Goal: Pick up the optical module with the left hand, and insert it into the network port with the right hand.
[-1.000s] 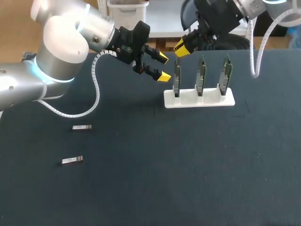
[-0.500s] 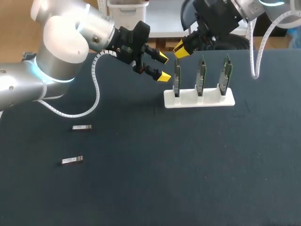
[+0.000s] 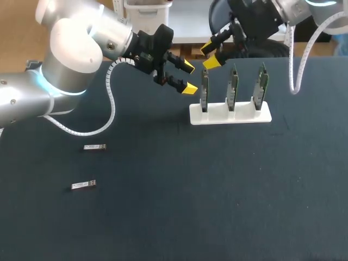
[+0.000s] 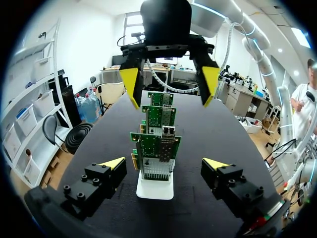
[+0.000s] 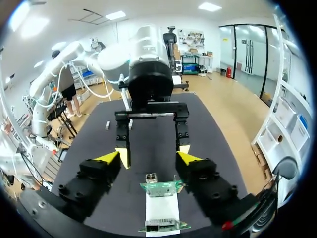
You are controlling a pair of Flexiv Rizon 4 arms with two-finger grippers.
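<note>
**A:** Where are the optical modules?

**B:** Both lie flat on the dark worktop (image 3: 174,212), well apart from both arms. The far optical module (image 3: 94,147) sits toward 9 o'clock from the worktop's middle. The near optical module (image 3: 84,185) sits closer to 8 o'clock.

**A:** Is the left gripper holding anything?

**B:** No. The left gripper (image 3: 189,77) hangs in the air, released, its yellow tips spread with nothing between them. It is just off the 10 o'clock side of the white holder (image 3: 239,115).

**A:** What does that holder carry?

**B:** It has three slots in a row, and a green circuit board stands upright on edge in each. There is the left board (image 3: 204,89), the middle board (image 3: 232,87) and the right board (image 3: 263,86). From the left wrist the boards line up one behind another, straight ahead of that gripper and untouched. The nearest one carries a small metal network port (image 4: 168,131).

**A:** And the right gripper?

**B:** The right gripper (image 3: 209,55) hovers at about 11 o'clock of the holder, above the left board. It is released too, with its tips apart and nothing in them. Its wrist view looks down on the holder, with a board's top edge between the fingers but clear of both
</note>
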